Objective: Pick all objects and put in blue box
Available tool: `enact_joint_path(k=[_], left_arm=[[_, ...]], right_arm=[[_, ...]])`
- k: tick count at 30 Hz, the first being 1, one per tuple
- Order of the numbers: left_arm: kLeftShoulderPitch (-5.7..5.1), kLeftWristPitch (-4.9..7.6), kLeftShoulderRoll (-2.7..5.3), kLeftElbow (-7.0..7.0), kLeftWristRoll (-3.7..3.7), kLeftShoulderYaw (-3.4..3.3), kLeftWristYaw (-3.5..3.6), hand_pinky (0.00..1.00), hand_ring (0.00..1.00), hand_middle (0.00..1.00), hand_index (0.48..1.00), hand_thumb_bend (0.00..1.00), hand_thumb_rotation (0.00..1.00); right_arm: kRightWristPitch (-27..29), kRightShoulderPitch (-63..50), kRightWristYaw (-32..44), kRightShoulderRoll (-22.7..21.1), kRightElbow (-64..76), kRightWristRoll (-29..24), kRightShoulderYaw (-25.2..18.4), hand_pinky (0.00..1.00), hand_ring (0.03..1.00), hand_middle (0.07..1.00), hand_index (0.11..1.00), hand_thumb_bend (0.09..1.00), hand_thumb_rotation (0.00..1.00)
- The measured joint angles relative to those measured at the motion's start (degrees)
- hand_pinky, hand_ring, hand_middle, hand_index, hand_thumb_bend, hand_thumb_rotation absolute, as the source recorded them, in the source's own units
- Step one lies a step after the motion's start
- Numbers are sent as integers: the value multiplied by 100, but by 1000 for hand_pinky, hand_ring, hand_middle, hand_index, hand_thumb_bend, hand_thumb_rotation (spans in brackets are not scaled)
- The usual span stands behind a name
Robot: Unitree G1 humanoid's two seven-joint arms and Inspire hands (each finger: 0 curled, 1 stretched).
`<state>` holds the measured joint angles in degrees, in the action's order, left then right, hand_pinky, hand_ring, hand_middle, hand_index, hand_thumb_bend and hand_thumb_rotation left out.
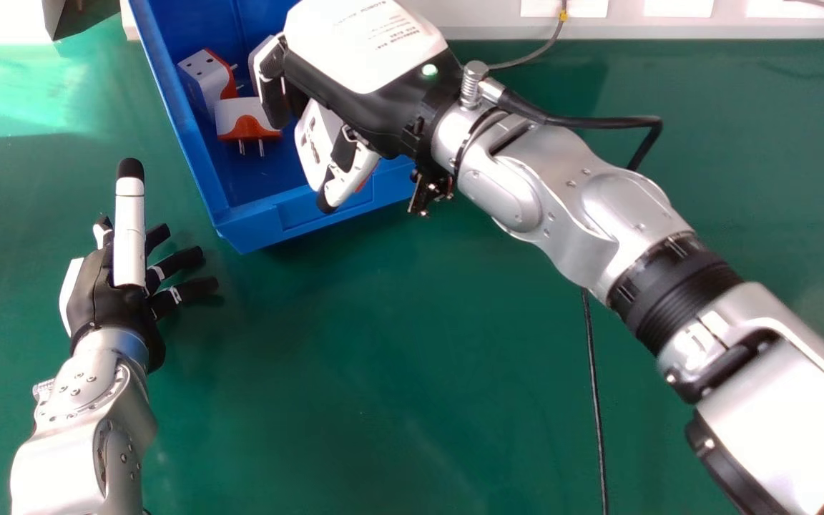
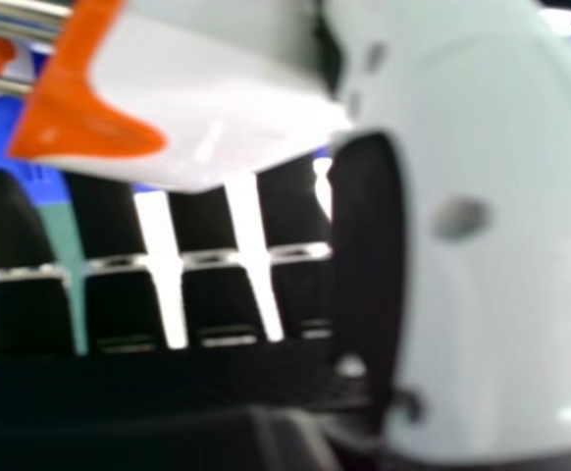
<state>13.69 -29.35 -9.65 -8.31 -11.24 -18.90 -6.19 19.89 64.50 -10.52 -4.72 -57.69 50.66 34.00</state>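
Nearest, a black cable (image 1: 595,400) runs over the green table (image 1: 383,357) below the right arm. The left hand (image 1: 108,286) is over the table, to the left of the blue box (image 1: 262,232), its fingers loosely spread, its thumb straight, and nothing in its grasp. Next comes the box's near wall, and above the box's near right part the right hand (image 1: 376,79) has its fingers bent around 1 white-and-orange adapter (image 1: 317,139), partly closed, with the thumb against it. Inside the box, to the left of that hand, sit 2 more: a front adapter (image 1: 244,120), its 2 prongs pointing to the near side, and just beyond it a rear adapter (image 1: 208,77), prongs pointing right. At the far side, a thin grey cable (image 1: 541,50) lies by a white surface (image 1: 641,30) behind the table.
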Motion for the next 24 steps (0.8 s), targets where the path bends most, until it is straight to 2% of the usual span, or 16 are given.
enact_joint_path(k=[7,12,17,24], left_arm=[[-1,-6,2,16,-3,2,3,665,764,905,1000,808,940],[-5,0,2,13,-3,0,7,657,763,904,1000,817,940],[-3,33,6,-13,-5,-1,8,657,763,904,1000,819,941],[-2,51,24,-14,-10,-6,-4,658,764,904,1000,829,940]], right_arm=[[-63,592,-810,274,-1149,245,318,319,437,522,489,500,0],[-241,869,-1312,428,-1593,592,727,325,451,535,484,498,0],[-305,1095,-1451,538,-1775,979,1186,327,454,533,487,498,0],[-306,1348,-1574,539,-1892,1073,1354,333,463,527,491,499,0]])
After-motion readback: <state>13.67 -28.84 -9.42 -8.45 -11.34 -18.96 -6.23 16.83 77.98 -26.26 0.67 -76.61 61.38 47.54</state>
